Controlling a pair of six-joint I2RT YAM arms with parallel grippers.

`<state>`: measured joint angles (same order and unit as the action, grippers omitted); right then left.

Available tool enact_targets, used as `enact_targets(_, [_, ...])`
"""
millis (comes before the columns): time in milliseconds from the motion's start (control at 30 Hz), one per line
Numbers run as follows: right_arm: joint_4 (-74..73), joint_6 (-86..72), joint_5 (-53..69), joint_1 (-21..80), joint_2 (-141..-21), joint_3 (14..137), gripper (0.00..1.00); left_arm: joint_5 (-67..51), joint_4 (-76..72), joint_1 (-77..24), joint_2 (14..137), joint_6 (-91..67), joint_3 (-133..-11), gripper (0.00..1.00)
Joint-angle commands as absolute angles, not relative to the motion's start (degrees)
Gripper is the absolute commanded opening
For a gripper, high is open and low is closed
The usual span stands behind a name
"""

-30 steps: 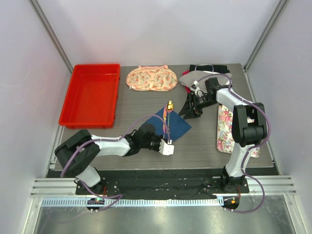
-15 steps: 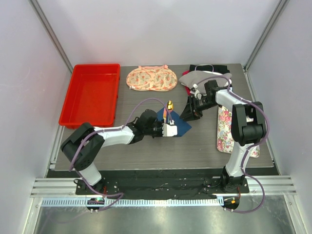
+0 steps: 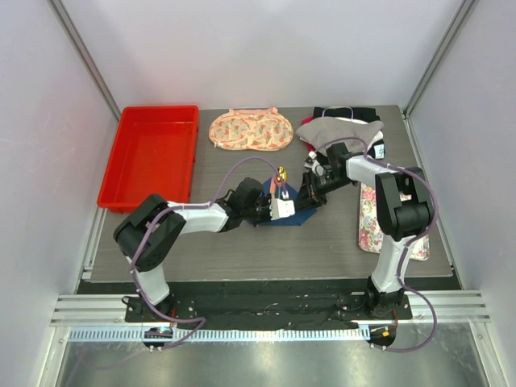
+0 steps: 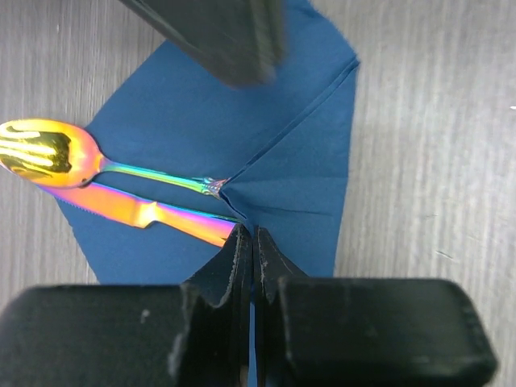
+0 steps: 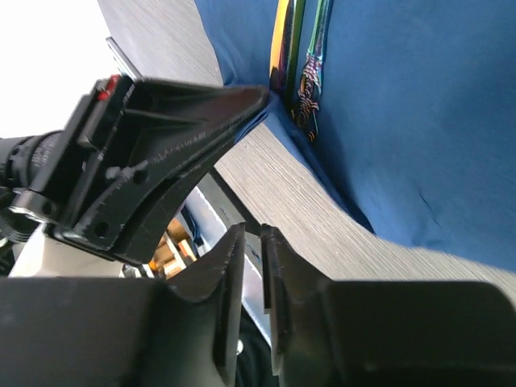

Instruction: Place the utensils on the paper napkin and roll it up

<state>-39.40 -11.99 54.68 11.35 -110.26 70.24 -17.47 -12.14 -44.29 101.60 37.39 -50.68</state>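
The dark blue paper napkin point(image 4: 193, 105) lies mid-table, with one flap folded over onto the utensils' handles. The utensils on it are a gold-bowled spoon point(image 4: 44, 149) and an orange-pink knife point(image 4: 137, 211). My left gripper point(image 4: 248, 234) is shut on the napkin's folded edge next to the knife handle. In the top view the left gripper point(image 3: 284, 203) sits on the napkin point(image 3: 303, 211), and the spoon point(image 3: 280, 172) pokes out behind it. My right gripper point(image 5: 251, 234) hovers low at the napkin's right side point(image 5: 419, 105). Its jaws stand a narrow gap apart with nothing between them.
A red tray point(image 3: 149, 157) stands at the back left and a peach floral cloth point(image 3: 250, 129) at the back middle. A heap of grey and black cloths point(image 3: 343, 125) lies at the back right. A white floral mat point(image 3: 372, 218) lies on the right, by the right arm.
My left gripper has carried the napkin's near corner away from me, over the utensils. My right gripper has moved in toward the napkin, and its jaws have narrowed.
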Motion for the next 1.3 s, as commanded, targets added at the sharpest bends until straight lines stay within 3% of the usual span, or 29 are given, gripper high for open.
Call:
enact_targets(0, [-35.68, -15.38, 55.02, 13.53, -111.35, 70.57, 0.21, -15.82, -13.89, -42.89, 103.35, 34.37, -54.31, 0.07])
enact_targets(333, [-34.89, -16.7, 50.89, 17.14, -114.34, 71.8, 0.14, -15.2, -10.55, -41.48, 101.87, 28.22, -57.91, 0.23])
enact_targets(400, [-34.89, -16.96, 49.58, 17.05, -115.14, 72.07, 0.13, -15.21, -8.1, -41.31, 100.82, 26.2, -58.62, 0.31])
enact_targets(500, [-34.89, -17.14, 47.04, 17.14, -116.01, 72.42, 0.12, -13.98, -1.43, -39.56, 99.06, 20.76, -61.69, 0.34])
enact_targets(700, [-34.89, -17.84, 43.95, 17.14, -117.68, 73.47, 0.12, -27.29, 19.12, -31.22, 97.47, 4.43, -70.04, 0.34])
enact_targets(833, [-35.07, -18.02, 42.29, 17.14, -117.86, 73.48, 0.1, -34.95, 23.46, -29.36, 96.42, -2.01, -69.61, 0.32])
enact_targets(1267, [-38.93, -14.5, 35.34, 17.14, -120.14, 76.81, 0.09, -38.5, 11.16, -29.36, 104.66, -19.94, -68.46, 0.25])
